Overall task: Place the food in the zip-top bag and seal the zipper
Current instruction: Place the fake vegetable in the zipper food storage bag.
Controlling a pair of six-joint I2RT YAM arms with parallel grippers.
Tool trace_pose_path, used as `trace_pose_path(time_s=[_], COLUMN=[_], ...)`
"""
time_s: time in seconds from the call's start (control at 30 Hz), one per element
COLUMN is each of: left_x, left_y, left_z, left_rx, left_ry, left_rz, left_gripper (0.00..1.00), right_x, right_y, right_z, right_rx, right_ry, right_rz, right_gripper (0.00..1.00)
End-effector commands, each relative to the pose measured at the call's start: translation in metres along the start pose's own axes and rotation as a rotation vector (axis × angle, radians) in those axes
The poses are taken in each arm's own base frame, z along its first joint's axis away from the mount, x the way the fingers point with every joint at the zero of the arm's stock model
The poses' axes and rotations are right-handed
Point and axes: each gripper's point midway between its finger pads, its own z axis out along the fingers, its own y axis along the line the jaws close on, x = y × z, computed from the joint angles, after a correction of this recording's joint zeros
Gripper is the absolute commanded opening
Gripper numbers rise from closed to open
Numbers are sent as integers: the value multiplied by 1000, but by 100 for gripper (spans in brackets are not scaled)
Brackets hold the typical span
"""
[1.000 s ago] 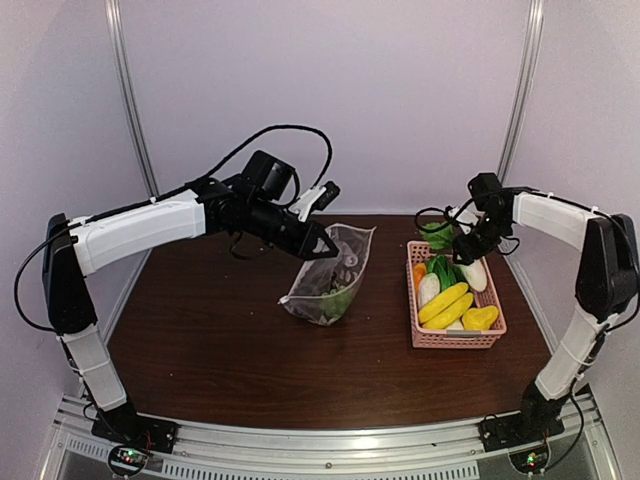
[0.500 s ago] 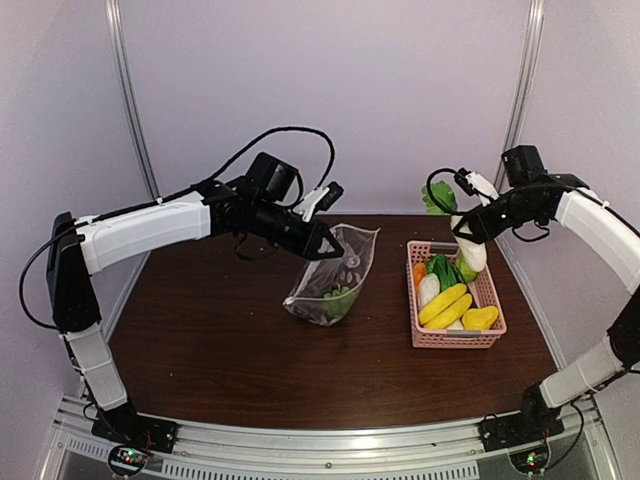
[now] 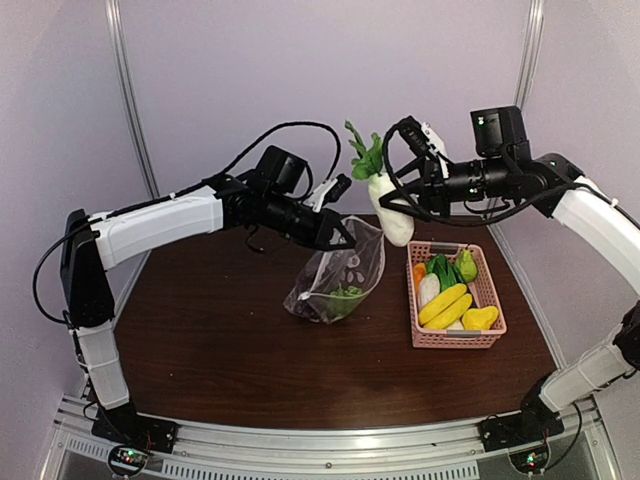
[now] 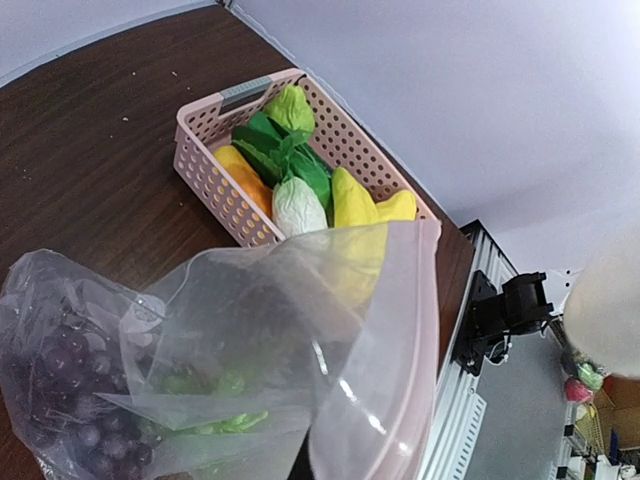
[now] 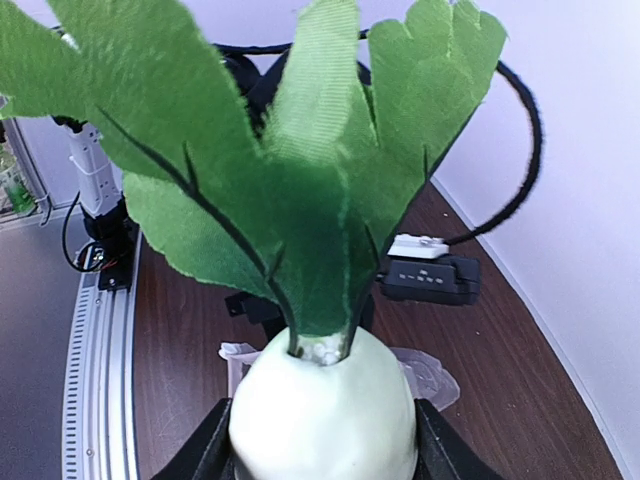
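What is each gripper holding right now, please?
Left gripper: closed on the zip-top bag at its mouth edge, lifting it.
Right gripper: closed around the white radish, held in the air.

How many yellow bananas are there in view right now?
2. Both lie side by side in the pink basket: the first banana farther back, the second banana just in front, beside the lemon. More may be hidden beneath other food.

No word, number or brand can be read from where I stand; the zip-top bag [image 3: 340,278] shows only faint whitish spots; the pink basket [image 3: 458,340] has plain walls with small holes; a small black box [image 5: 430,278] behind the white radish [image 5: 325,420] bears pale marks, too small to read.
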Motion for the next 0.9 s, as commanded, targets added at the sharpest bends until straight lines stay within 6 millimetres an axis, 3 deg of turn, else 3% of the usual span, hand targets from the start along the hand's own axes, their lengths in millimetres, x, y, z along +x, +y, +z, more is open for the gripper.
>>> trace_pose_path(time_s=[0.0, 0.13, 0.27, 0.6, 0.87], left_x=[-17, -18, -20, -17, -14], left_y=[-15, -21, -28, -42, -43], left_z=[-7, -12, -15, -23, -26], left_rx=[41, 55, 80, 126, 120], left_ry=[-25, -20, -14, 5, 20], left_rz=[-2, -2, 3, 42, 61], left_gripper=[0, 0, 0, 0, 0], right_x=[-14, -10, -3, 29, 56], right_y=[37, 59, 68, 64, 46], right_z=[22, 34, 47, 67, 82], right_rx=[-134, -203, -234, -222, -164], right_ry=[-6, 0, 15, 80, 171], right_rz=[-75, -185, -238, -383, -467], right_gripper=[28, 28, 28, 30, 34])
